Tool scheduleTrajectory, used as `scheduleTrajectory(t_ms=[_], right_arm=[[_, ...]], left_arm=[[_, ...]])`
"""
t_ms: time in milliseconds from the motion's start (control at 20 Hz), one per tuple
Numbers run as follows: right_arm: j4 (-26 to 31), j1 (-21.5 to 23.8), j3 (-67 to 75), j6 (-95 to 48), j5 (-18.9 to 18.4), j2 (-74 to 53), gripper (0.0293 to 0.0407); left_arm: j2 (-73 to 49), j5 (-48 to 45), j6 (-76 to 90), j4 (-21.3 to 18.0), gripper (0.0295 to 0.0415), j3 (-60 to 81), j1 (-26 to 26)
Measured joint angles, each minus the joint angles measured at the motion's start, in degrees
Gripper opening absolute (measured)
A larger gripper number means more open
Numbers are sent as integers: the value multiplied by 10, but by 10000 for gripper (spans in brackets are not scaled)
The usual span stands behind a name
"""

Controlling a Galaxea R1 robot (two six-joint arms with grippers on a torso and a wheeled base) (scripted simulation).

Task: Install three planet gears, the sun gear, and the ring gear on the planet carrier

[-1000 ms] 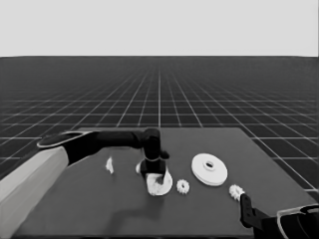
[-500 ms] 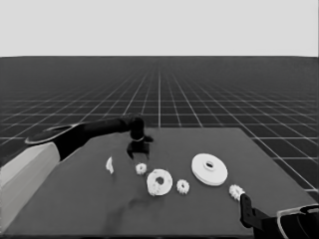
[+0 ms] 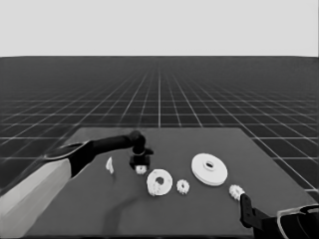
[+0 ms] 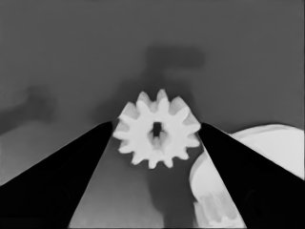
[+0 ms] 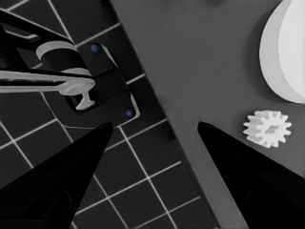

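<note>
My left gripper [image 3: 140, 163] stands open over a planet gear [image 3: 141, 170] left of the planet carrier, the smaller round part [image 3: 159, 182]. In the left wrist view this gear [image 4: 157, 136] lies flat on the table between the two fingers, which flank it closely. The carrier [image 4: 271, 148] shows beside it with a gear [image 4: 214, 212] on it. Another gear [image 3: 183, 186] lies just right of the carrier. The ring gear, the larger round part [image 3: 209, 169], lies farther right. My right gripper [image 3: 246, 211] waits open at the lower right, near a gear [image 5: 268, 128].
A thin white piece [image 3: 109, 165] lies left of the left gripper. The gear by the right gripper [image 3: 236, 191] sits near the table's front right corner. Dark machinery [image 5: 81, 90] shows past the table's edge [image 5: 157, 109] in the right wrist view.
The left gripper left the smaller round part, moved back and to the left, then came down around the loose gear there. The right arm has not moved.
</note>
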Motion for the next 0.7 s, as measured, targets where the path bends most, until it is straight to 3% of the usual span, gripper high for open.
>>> scheduleTrajectory(t_ms=[200, 300, 700], right_arm=[[0, 0, 0, 0, 0, 0, 385], [0, 0, 0, 0, 0, 0, 385], [0, 0, 0, 0, 0, 0, 385]], left_arm=[[2, -2, 3, 2, 385, -5, 2], [2, -3, 3, 2, 316, -6, 2], [2, -3, 3, 2, 313, -6, 2]])
